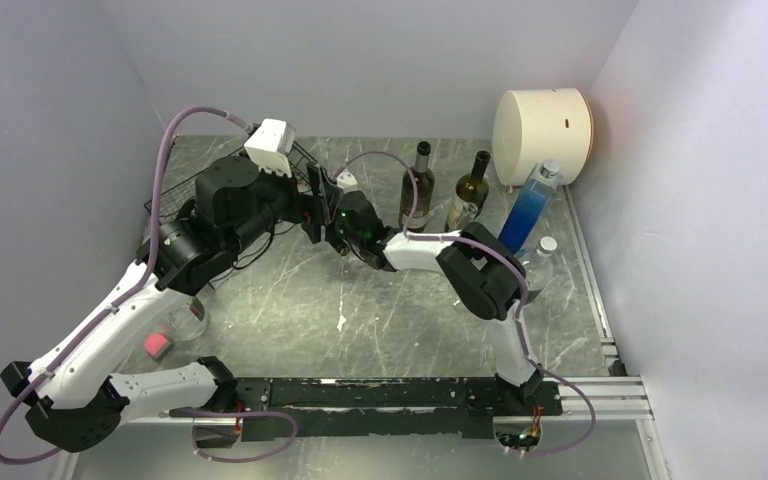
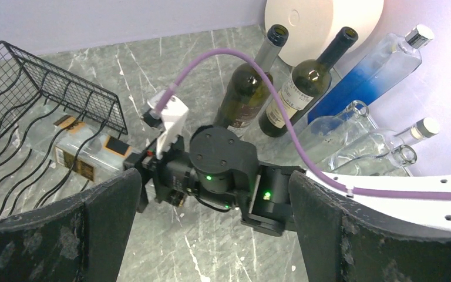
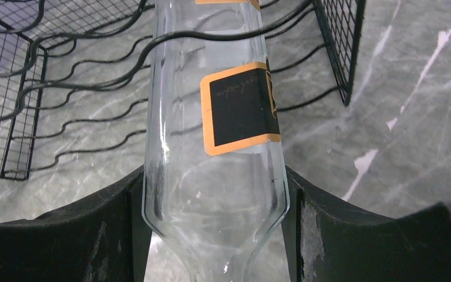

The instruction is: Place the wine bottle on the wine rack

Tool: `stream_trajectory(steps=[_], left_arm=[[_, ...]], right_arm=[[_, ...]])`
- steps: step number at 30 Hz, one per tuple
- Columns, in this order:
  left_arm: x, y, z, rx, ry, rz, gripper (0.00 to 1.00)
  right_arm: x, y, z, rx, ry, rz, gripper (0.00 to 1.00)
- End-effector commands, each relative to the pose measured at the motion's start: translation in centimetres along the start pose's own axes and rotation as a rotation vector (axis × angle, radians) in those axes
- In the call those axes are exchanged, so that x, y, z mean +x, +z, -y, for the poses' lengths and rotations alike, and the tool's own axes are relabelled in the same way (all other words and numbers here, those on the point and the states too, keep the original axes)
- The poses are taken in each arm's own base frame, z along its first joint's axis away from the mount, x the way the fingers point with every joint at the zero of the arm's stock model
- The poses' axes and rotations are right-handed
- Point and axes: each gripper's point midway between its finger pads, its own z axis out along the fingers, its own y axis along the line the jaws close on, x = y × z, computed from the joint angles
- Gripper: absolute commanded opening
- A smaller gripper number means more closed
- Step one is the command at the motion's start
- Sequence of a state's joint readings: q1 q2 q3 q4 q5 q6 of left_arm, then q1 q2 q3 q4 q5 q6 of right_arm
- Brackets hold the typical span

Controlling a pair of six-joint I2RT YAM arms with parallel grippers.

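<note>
The wine bottle (image 3: pixel 211 147) is clear glass with orange-edged black labels. It lies with its body pushed in among the wavy rods of the black wire wine rack (image 3: pixel 12 117). My right gripper (image 3: pixel 214 200) is shut on the bottle at its shoulder, one finger on each side. In the left wrist view the bottle (image 2: pixel 82 153) lies in the rack's (image 2: pixel 12 76) lowest tier, with the right gripper (image 2: pixel 152 167) at its near end. My left gripper (image 2: pixel 212 188) is open and empty, hovering high above the right arm's wrist.
Two dark wine bottles (image 2: pixel 243 100) (image 2: pixel 296 97) stand at the back, next to a blue bottle (image 2: pixel 364 76) and clear bottles (image 2: pixel 340 129). A white drum (image 1: pixel 542 123) sits in the back right corner. A glass (image 1: pixel 188 318) and a pink item (image 1: pixel 158 345) lie by the left arm.
</note>
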State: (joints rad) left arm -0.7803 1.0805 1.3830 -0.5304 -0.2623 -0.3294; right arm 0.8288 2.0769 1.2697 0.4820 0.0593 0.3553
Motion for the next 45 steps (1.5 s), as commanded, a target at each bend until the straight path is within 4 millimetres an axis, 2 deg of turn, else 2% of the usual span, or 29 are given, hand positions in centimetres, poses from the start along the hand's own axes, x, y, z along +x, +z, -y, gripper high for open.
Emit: stream_trajectory(steps=[1, 6, 11, 14, 19, 27, 30, 34, 37, 39, 45], left_arm=[[-0.8, -0.7, 1.0, 0.048, -0.013, -0.004, 0.99], [-0.4, -0.6, 1.3, 0.066, -0.013, -0.023, 0.99], [-0.3, -0.5, 1.4, 0.067, -0.006, -0.040, 0.99], [-0.1, -0.5, 1.3, 0.068, -0.002, -0.042, 0.99], [0.1, -0.4, 1.5, 0.075, 0.005, -0.054, 0.99], [0.2, -0.5, 1.6, 0.082, 0.007, -0.051, 0.99], [0.2, -0.4, 1.6, 0.083, 0.005, -0.055, 0.99], [0.1, -0.6, 1.5, 0.081, -0.002, -0.046, 0.99], [-0.3, -1.0, 1.4, 0.079, -0.009, -0.025, 0.99], [-0.6, -1.3, 1.3, 0.077, -0.013, -0.012, 0.99], [-1.4, -1.9, 0.7, 0.052, -0.010, 0.019, 0.99]], right_arm=[[-10.3, 1.4, -2.9, -0.061, 0.014, 0.307, 0.00], [-9.2, 3.2, -2.2, -0.032, -0.007, 0.271, 0.00], [-8.9, 4.1, -1.2, -0.008, -0.014, 0.260, 0.00], [-8.8, 4.7, -0.7, 0.007, -0.028, 0.250, 0.05], [-7.8, 6.4, -0.2, 0.003, -0.053, 0.202, 0.20], [-6.9, 7.7, 0.6, 0.023, -0.068, 0.173, 0.32], [-6.6, 8.1, 1.0, 0.031, -0.070, 0.157, 0.44], [-6.6, 8.0, 1.0, 0.022, -0.073, 0.160, 0.72], [-6.8, 7.9, 1.2, 0.035, -0.076, 0.159, 0.84], [-7.1, 7.7, 1.0, 0.028, -0.070, 0.158, 0.90], [-8.5, 7.0, 0.1, 0.004, -0.063, 0.152, 0.95]])
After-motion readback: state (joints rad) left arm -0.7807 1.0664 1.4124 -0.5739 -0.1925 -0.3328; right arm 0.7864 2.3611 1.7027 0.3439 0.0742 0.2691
